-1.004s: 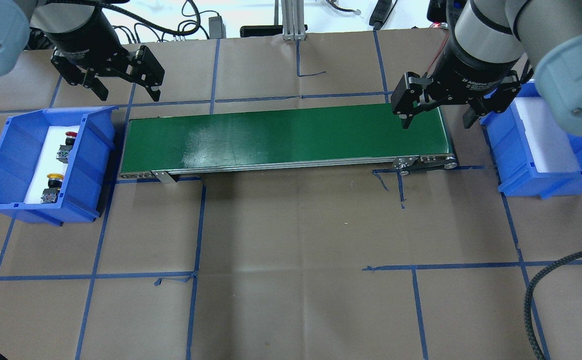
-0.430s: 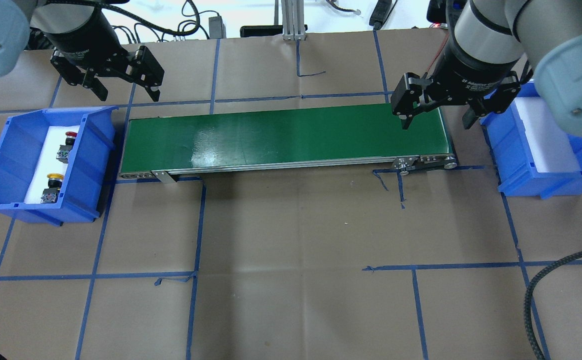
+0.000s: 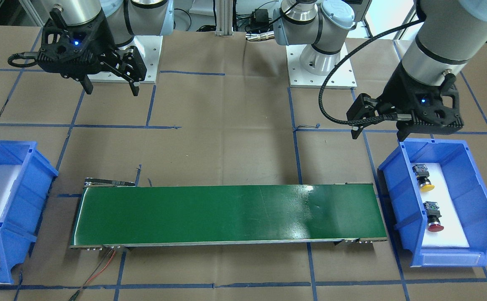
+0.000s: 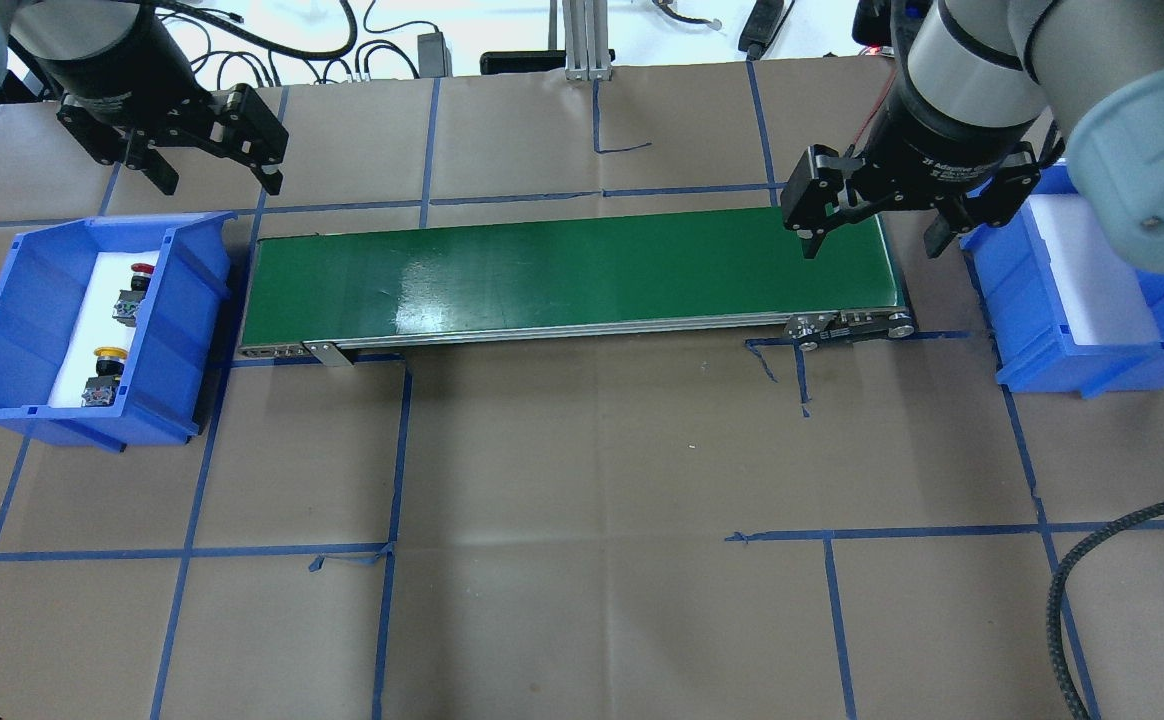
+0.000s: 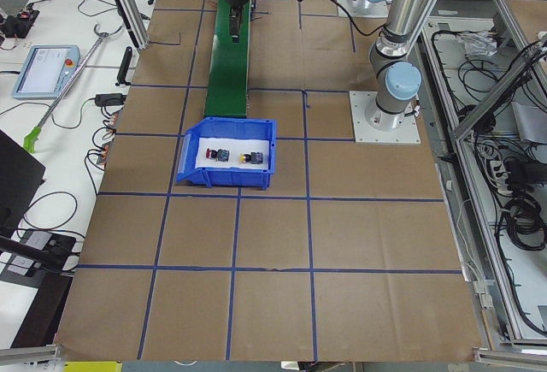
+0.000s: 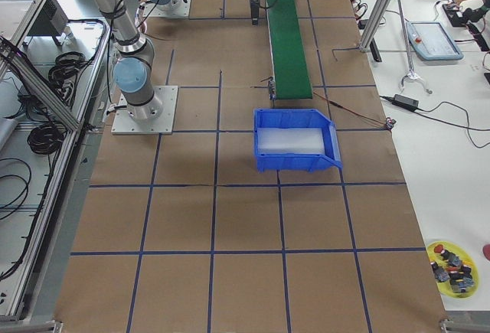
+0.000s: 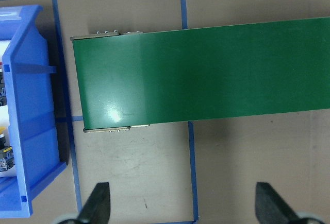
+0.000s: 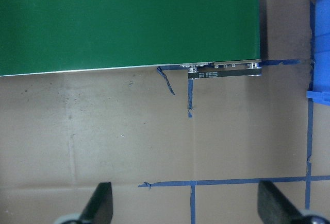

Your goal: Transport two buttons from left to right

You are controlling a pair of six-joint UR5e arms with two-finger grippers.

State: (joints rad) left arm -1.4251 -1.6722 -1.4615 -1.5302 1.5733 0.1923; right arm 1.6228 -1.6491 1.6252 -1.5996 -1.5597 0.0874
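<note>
left gripper (image 4: pixel 218 184): jaws spread, empty; shifted toward 9 o'clock, closing on blue bin (image 4: pixel 2 320). red-capped button (image 4: pixel 132 290), yellow-capped button (image 4: pixel 105 375): lying in that bin, first pick pending. right gripper (image 4: pixel 872 248): spread, empty, unmoved.

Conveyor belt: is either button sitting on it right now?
No, the red button and the yellow button both lie inside the blue bin, off the end of the conveyor belt.
</note>
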